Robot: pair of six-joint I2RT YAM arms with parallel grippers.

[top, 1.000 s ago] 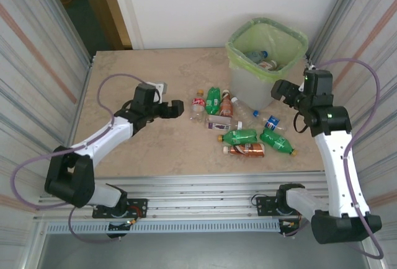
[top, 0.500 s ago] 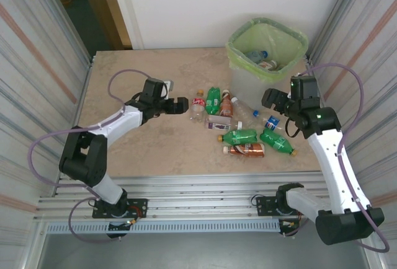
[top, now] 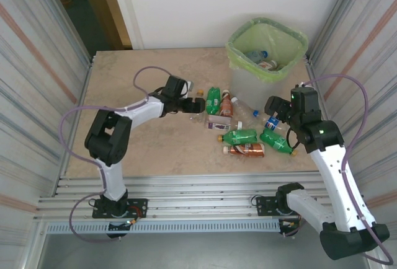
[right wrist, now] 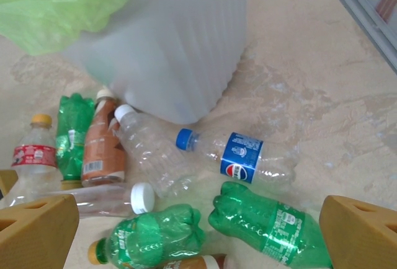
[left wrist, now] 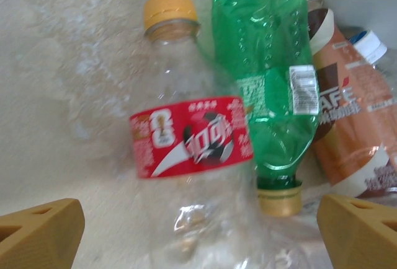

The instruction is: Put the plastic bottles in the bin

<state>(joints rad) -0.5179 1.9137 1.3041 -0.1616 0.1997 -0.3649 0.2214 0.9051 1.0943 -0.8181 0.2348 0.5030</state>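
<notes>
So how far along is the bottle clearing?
Done: a couple of bottles lie in the bin. In hand: nothing gripped; left gripper open around the red-label bottle, right gripper open over the pile. Left: roughly nine bottles on the table.

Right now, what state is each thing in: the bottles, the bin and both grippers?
Translucent grey-white bin with green bag, upright, holding some bottles.
Clear red-labelled plastic bottle, lying, capped.
Green plastic bottle beside it, lying, crumpled, capped.
Clear blue-labelled plastic bottle, lying, capped.
Left gripper, open.
Right gripper, open.
</notes>
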